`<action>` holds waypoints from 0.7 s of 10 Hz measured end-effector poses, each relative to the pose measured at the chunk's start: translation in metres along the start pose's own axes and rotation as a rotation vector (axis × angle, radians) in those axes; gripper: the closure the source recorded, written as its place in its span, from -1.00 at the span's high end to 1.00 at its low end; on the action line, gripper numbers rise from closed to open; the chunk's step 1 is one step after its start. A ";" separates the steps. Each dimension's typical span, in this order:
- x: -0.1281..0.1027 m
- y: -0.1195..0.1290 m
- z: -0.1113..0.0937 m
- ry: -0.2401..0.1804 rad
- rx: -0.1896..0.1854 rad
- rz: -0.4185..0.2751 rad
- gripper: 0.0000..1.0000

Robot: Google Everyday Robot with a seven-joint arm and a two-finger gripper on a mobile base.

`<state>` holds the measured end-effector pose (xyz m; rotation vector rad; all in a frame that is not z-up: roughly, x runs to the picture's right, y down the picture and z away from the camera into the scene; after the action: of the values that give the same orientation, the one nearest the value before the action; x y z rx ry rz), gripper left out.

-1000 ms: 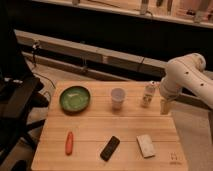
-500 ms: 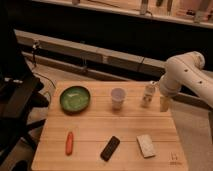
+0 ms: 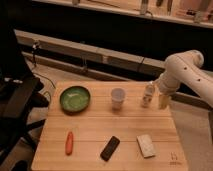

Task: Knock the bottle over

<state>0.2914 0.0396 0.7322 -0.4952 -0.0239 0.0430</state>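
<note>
My gripper (image 3: 162, 101) beside the bottle (image 3: 148, 95)
It stands up, my gripper at its 3 o'clock. Apart or together? Apart.

Landmark: translucent white cup (image 3: 118, 97), upright on the far middle of the table (image 3: 95, 127).
Table: pale wooden slats; it carries every small thing listed here.
Bowl (image 3: 75, 98): green and round, left of the cup in the same far row, apart from it.
Carrot (image 3: 69, 142): orange, lying lengthwise, nearer than the cup and well to its left.
Black slab (image 3: 110, 148): flat, dark, rectangular and slightly tilted, nearer than the cup and almost straight in front of it.
Pale block (image 3: 146, 145): whitish rectangle, nearer than the cup and to its right.
Chair (image 3: 15, 100): black, off the table, far left of the cup.
Gripper (image 3: 162, 102): right of the cup, at the table's far right edge.
</note>
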 end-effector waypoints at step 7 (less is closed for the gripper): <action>-0.001 -0.014 0.003 -0.012 0.016 -0.013 0.60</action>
<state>0.2905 0.0289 0.7416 -0.4790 -0.0386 0.0334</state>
